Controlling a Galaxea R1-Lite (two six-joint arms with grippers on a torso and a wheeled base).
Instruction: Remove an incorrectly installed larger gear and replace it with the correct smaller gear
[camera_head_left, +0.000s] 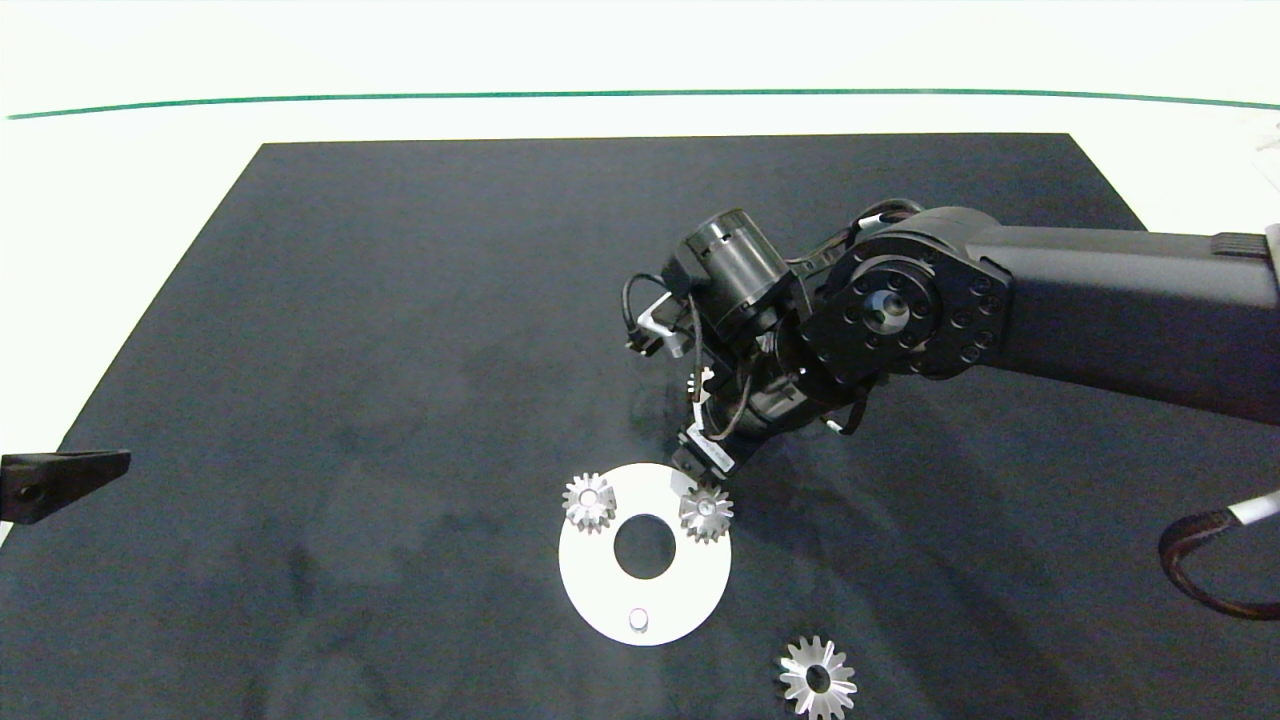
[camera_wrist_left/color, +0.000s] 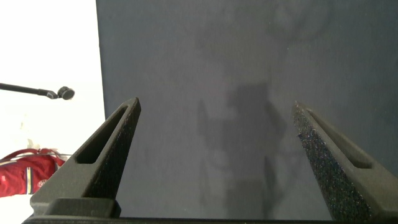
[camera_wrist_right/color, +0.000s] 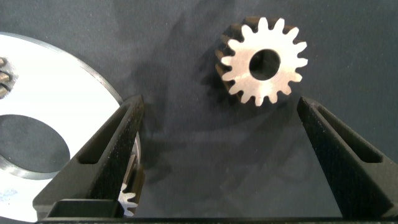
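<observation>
Shows the larger gear (camera_wrist_right/color: 264, 62) flat on the dark mat (camera_head_left: 350, 350), off the white disc (camera_head_left: 600, 590) and near the mat's front edge.

Reads as silvery and star-like, with long pointed teeth around a dark round bore. Finds the right gripper (camera_wrist_right/color: 221, 102) released, fingers spread wide, poised low by the disc's far right rim, the arm reaching in from the right with its wrist bent down. Catches a small pin-centred gear (camera_head_left: 706, 512) just beside one finger, a second (camera_head_left: 589, 502) opposite, and a bare pin (camera_head_left: 638, 620) at the near rim. Leaves the left gripper (camera_wrist_left/color: 214, 109) released over bare mat at the left edge.
</observation>
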